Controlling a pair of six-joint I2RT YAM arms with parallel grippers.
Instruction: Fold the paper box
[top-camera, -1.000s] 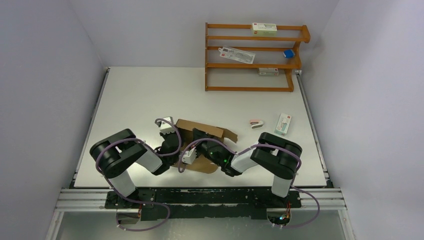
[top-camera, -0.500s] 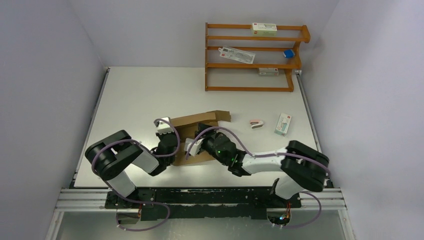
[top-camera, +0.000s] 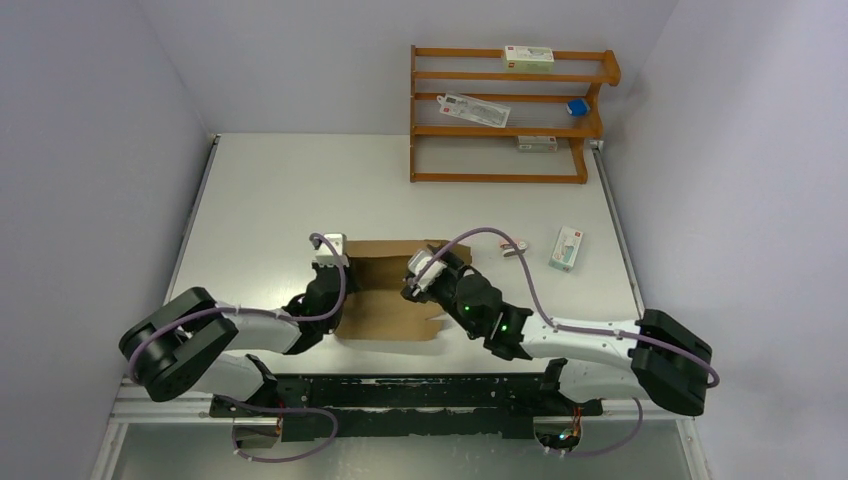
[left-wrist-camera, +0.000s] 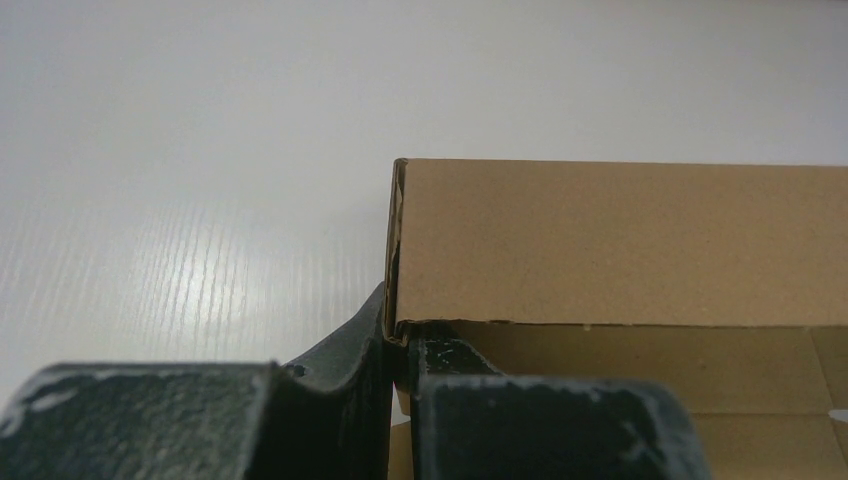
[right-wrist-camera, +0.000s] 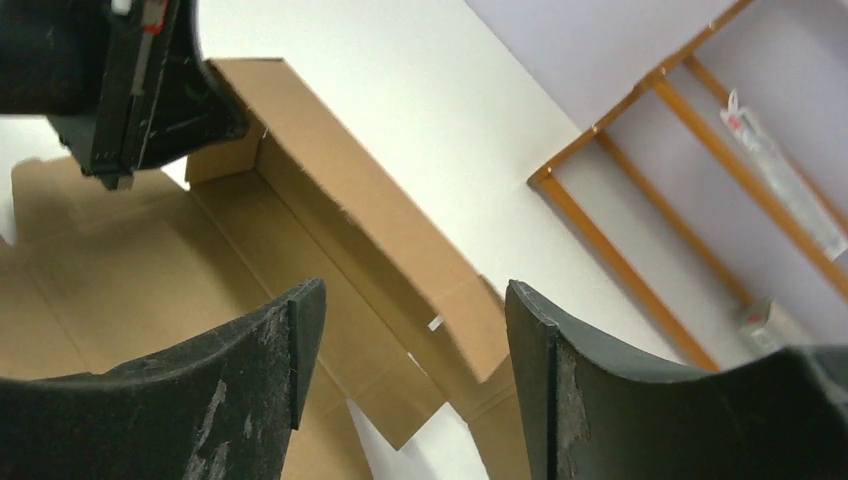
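Paper box (top-camera: 385, 300) sits near the middle of the counter's (top-camera: 270, 190) near edge, between the two arms. It is partly formed: the brown base lies flat and the long side toward the far edge stands upright.

The left claw (left-wrist-camera: 395, 345) is clenched on the box's left end. It pinches the cardboard where the upright side meets the corner, with one finger outside and one inside. The right claw (right-wrist-camera: 412, 300) is released, fingers spread wide with nothing between them. It hovers well above the right part of the base, close to the upright side's right end, where an end flap shows past the corner.

By my reading, the step in hand is raising and squaring the walls. One long side is up and the end flaps are not yet tucked. The next move likely calls for the right claw to come down on the right end flap and fold it inward while the left grip steadies the corner. Thin card may buckle if pushed off the crease, so contact should land close to the fold line.
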